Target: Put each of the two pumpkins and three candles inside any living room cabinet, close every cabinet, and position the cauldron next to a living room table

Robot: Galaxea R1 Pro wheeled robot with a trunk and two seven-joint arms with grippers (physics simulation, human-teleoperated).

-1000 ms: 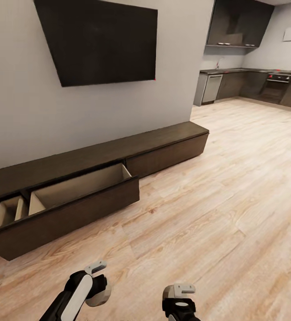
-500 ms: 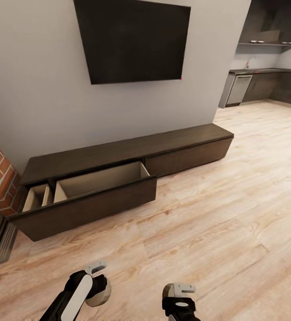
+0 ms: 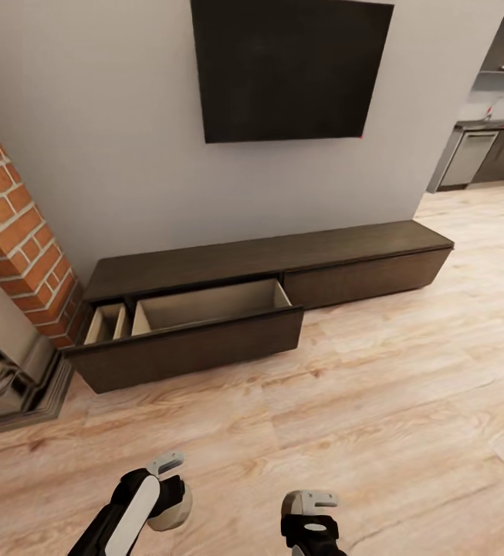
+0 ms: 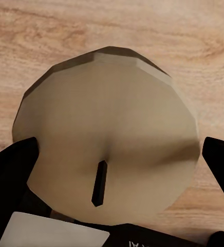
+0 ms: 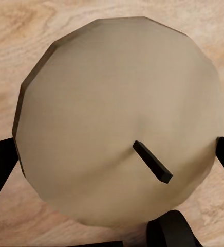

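Observation:
The long dark-brown cabinet runs along the grey wall ahead, and its left drawer is pulled out, showing pale beige insides with nothing visible in them. Low in the head view, my left gripper is shut on a beige candle. The left wrist view looks at that candle from its wick end, with black fingers on either side. My right gripper is shut on another candle, which appears large in the right wrist view as a beige candle with a dark wick.
A red-brick fireplace with a grey hearth stands left of the cabinet. A black TV hangs on the wall above it. Light wood plank floor stretches between me and the cabinet. Kitchen units show at far right.
The whole head view has swung left: cabinet and TV have shifted right in the picture, and the brick fireplace has come into view. Both grippers still hold their candles the same way.

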